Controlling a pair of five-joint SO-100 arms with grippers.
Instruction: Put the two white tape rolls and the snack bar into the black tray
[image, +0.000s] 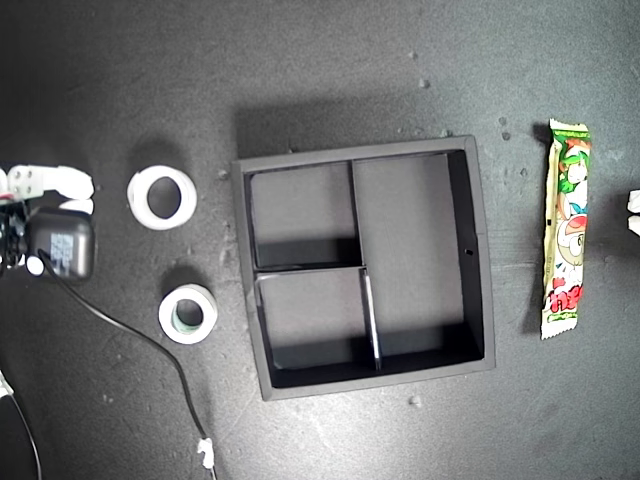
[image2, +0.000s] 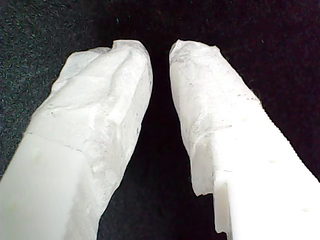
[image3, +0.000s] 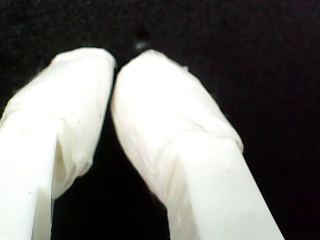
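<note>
— Where do the task's things lie?
— In the exterior view, the black tray (image: 478, 250) sits mid-frame on the dark counter (image: 320, 60). The larger white tape roll (image: 162, 197) and the smaller white tape roll (image: 188, 313) lie left of it, the snack bar (image: 565, 228) right of it.
— And the end effectors?
— My first end effector (image2: 160, 50) is slightly parted, holding nothing. My second end effector (image3: 114, 65) has tips nearly touching, empty.

White jaws wrapped in white tape; black motor block (image: 62, 245), black cable (image: 130, 335).
</note>
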